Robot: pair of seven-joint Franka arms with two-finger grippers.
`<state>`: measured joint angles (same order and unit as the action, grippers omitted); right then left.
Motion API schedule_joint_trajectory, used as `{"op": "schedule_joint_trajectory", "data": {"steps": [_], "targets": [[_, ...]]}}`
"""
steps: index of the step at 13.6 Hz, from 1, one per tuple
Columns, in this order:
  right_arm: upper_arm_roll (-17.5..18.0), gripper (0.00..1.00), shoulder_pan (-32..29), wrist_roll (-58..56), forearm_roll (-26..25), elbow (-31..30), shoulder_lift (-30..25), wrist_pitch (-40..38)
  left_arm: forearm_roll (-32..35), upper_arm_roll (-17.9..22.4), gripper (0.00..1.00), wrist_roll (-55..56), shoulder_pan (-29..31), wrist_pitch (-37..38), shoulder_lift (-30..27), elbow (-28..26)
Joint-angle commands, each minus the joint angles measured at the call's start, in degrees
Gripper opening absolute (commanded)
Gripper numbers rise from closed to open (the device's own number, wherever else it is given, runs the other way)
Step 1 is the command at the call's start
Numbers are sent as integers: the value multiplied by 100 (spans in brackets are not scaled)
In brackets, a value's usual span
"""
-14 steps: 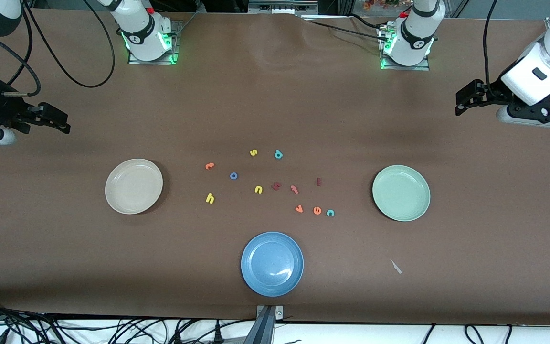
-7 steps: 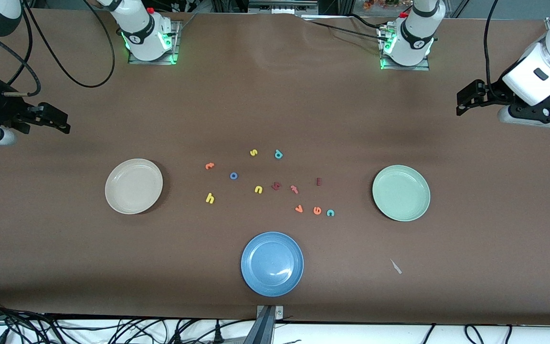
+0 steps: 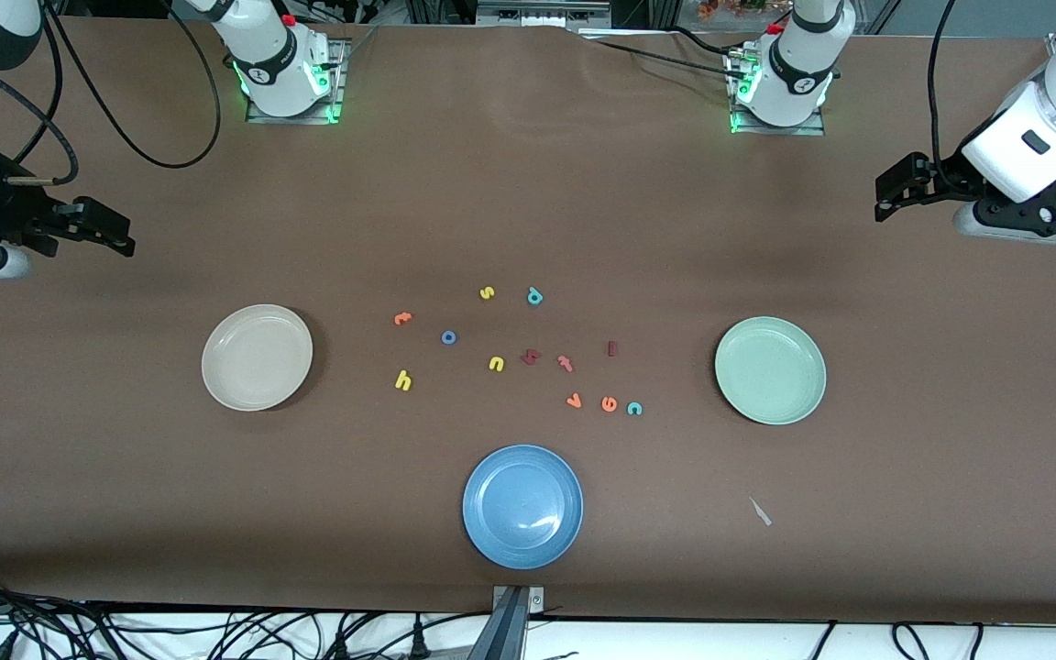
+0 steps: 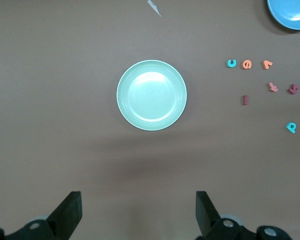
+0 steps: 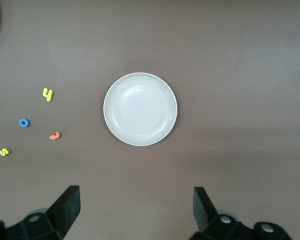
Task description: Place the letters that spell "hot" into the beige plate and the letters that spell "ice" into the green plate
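Both arms are waiting high at the table's ends. The left gripper (image 4: 136,212) is hanging over bare brown tabletop at its own end, jaws spread wide and empty; the right gripper (image 5: 135,210) is doing the same at its end.

The round pale mint-green plate (image 3: 771,370) is sitting toward the left arm's end, the round cream-beige plate (image 3: 257,357) toward the right arm's end, both holding nothing. Between them the small foam letters are lying scattered on the table: the yellow "h" (image 3: 403,379), the blue ring "o" (image 3: 448,337) and the orange "t" (image 3: 402,318) closer to the beige plate; the dark red bar "i" (image 3: 611,347), the orange "e" (image 3: 609,404) and the teal "c" (image 3: 634,409) closer to the green one, the "e" and "c" just beside each other.

Only the front view is taking in the whole round blue plate (image 3: 522,506), nearest the camera; the left wrist view is catching just its edge. The right wrist view is showing the beige plate and the "hot" letters, but none of "ice".

Since a second ago, the letters and plates are lying as they were; the left arm is holding still.
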<state>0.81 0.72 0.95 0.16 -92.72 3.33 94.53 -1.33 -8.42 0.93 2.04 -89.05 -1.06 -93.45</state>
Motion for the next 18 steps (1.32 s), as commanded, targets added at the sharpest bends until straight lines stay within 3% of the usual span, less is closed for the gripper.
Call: {"op": "schedule_joint_trajectory", "data": {"steps": [1, 18], "targets": [[25, 100, -46, -51, 98, 43, -25, -75, 185, -11, 100, -128, 16, 64, 35, 125], [25, 100, -46, -51, 98, 34, -25, -75, 185, 15, 100, -146, 33, 116, 106, 230]]}}
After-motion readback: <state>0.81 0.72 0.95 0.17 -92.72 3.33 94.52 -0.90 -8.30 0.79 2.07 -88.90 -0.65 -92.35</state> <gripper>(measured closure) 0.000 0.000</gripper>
